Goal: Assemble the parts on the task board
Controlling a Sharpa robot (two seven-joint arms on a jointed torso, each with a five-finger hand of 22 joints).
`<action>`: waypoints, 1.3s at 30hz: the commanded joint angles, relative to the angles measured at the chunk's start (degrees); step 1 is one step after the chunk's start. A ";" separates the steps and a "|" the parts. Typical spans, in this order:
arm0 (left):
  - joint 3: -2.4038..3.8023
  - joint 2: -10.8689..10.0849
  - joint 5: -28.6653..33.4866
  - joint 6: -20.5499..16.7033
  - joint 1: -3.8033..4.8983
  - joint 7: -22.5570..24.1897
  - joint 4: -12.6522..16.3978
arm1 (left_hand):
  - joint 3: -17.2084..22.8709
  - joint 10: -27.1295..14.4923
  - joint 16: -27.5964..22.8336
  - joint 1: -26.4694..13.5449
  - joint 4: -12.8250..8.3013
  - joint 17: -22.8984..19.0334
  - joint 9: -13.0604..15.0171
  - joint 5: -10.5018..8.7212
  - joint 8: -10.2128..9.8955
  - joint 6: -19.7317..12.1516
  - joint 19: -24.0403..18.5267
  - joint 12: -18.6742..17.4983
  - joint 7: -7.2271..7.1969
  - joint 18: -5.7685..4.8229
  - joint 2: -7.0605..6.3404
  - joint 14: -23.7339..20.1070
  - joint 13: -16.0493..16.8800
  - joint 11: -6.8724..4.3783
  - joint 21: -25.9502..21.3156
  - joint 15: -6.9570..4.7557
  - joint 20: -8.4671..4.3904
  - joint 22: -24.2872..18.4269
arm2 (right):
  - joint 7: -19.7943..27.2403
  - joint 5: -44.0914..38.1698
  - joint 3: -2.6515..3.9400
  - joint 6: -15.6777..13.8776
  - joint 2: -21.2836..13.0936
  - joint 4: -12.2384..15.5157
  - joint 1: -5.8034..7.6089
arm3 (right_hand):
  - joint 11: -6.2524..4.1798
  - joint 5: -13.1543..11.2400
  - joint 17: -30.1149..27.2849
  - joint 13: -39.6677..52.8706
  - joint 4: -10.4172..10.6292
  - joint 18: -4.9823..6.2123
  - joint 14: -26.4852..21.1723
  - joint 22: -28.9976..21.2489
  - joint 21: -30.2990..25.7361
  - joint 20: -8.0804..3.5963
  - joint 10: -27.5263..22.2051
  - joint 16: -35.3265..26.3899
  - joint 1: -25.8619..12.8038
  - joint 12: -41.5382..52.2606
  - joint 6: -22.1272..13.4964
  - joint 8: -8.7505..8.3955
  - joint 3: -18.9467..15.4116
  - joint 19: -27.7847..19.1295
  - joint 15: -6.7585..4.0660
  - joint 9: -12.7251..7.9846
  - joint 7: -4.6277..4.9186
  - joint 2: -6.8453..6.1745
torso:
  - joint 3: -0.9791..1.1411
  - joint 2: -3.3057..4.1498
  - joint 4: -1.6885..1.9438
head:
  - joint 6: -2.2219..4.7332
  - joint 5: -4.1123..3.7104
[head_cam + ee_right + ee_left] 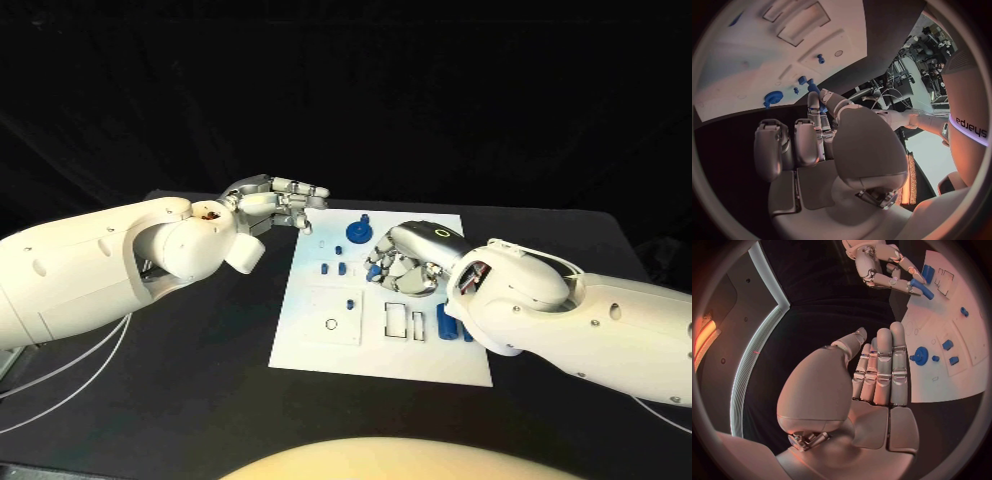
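Our right hand point(408, 262) seemingly pinches a blue part point(921, 288) over the task board point(325, 345), left hand point(277, 203) empty with fingers straight beside it; seating comes next.

Head view: high, looking obliquely down on the bench point(173, 400) and whole board point(382, 350), both arms entering from the sides. Left wrist view: close behind the left hand point(873, 375), facing the board. Right wrist view: close behind the right hand point(817, 145), facing likewise. Shared: board.
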 commanded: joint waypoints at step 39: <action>-0.10 1.03 -0.08 1.36 0.07 0.01 -0.31 | -0.13 -0.50 -0.25 0.46 -0.19 -0.13 -0.11 -0.02 0.35 -0.42 -0.44 0.42 0.02 0.79 0.35 -0.38 0.00 -0.01 -0.16 -0.08 0.01 -0.08 | 3.41 1.90 -0.73 2.08 11.85 -9.70 -8.05 | 0.58 0.66 -0.28 0.07 -0.41 -0.59 1.74 10.91 -0.42 -0.49 -0.04 0.10 0.00 -0.63 0.17 0.52 0.06 1.21 -0.24 1.33 0.33 -0.35 | 0.01 0.09 -0.02 | -1.54 2.97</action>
